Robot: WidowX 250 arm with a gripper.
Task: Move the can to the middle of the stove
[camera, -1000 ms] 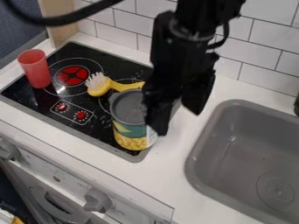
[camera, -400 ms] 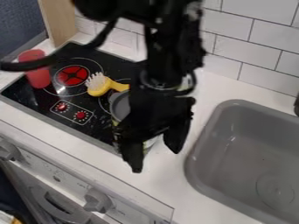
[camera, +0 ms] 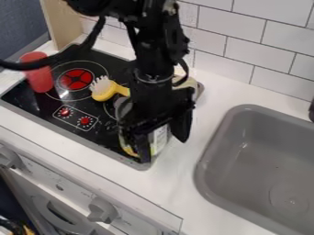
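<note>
The claw [camera: 164,150] is wide, its two fingers spread. Behind it, partly showing between them, the can [camera: 160,135] sits mostly hidden on the stove [camera: 101,135]; contact is unclear. The arm covers the brush's [camera: 105,91] handle end.

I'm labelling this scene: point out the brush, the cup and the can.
Brush [camera: 105,95]: camera view, yellow head.
Cup [camera: 40,81]: camera view, lower side.
Can [camera: 160,137]: camera view, label.

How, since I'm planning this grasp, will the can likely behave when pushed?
The can looks stiff-walled and should hardly give. Standing upright, it would probably slide if pushed low but might tip if pushed high. Once toppled, its round side could roll.
</note>
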